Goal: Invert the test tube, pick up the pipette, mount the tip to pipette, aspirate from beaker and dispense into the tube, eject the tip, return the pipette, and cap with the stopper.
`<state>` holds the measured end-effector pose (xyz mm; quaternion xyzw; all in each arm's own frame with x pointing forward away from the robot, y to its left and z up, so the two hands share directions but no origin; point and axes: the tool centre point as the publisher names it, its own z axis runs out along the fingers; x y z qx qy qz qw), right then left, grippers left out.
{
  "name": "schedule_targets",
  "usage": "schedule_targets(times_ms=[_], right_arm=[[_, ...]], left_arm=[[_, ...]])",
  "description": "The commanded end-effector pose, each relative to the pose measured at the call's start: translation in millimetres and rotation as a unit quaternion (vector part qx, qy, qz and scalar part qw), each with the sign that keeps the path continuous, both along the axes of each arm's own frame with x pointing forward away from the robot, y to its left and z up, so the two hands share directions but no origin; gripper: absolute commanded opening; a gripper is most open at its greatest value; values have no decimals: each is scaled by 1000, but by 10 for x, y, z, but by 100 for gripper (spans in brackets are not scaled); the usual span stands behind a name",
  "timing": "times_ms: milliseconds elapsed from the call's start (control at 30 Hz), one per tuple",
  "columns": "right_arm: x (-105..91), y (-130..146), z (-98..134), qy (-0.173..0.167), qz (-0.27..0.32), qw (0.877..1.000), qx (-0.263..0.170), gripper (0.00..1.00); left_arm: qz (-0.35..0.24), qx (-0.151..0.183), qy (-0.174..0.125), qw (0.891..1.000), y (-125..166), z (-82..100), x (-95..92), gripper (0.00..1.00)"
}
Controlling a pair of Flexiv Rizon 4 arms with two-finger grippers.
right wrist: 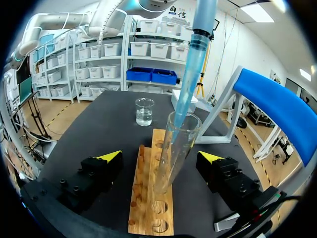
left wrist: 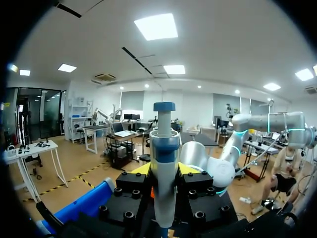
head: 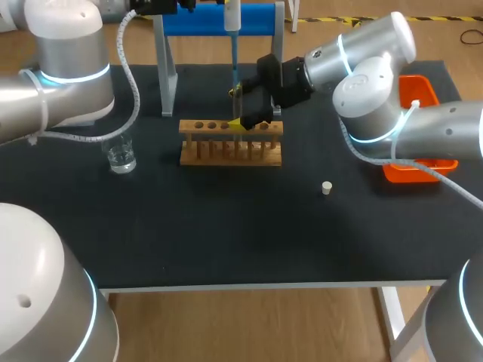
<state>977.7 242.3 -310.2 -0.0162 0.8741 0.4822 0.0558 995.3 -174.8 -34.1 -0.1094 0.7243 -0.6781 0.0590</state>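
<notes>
My left gripper (left wrist: 164, 171) is shut on the blue and white pipette (left wrist: 164, 158), holding it upright above the rack. The pipette's blue tip (right wrist: 190, 74) reaches down into the mouth of the clear test tube (right wrist: 174, 153). The tube stands slightly tilted in the wooden rack (right wrist: 151, 198). My right gripper (right wrist: 160, 156) is open, with one finger on each side of the tube and neither touching it. In the head view the pipette (head: 233, 30) hangs over the rack (head: 230, 143). The beaker (head: 121, 154) with water stands left of the rack. The small stopper (head: 327, 188) lies to the rack's front right.
A blue stand (head: 219, 19) on grey legs rises behind the rack. An orange tray (head: 419, 98) sits at the table's right side, partly behind my right arm. The black table (head: 226, 234) extends bare in front of the rack.
</notes>
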Motion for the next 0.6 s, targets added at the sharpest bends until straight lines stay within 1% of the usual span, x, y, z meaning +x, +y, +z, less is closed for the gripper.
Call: schedule_targets(times_ms=[33,167,367,600], right_arm=[[-2,-6,8,1,0,1000,-2,100],[-2,-6,8,1,0,1000,-2,100],[-2,-6,8,1,0,1000,-2,100],[-2,-6,8,1,0,1000,-2,100]], left_arm=[[5,3,-1,1000,27,17,-16,0],[9,3,-6,1000,41,27,-6,0],[11,-5,-16,1000,45,36,5,0],[7,-6,-15,1000,11,-1,9,0]])
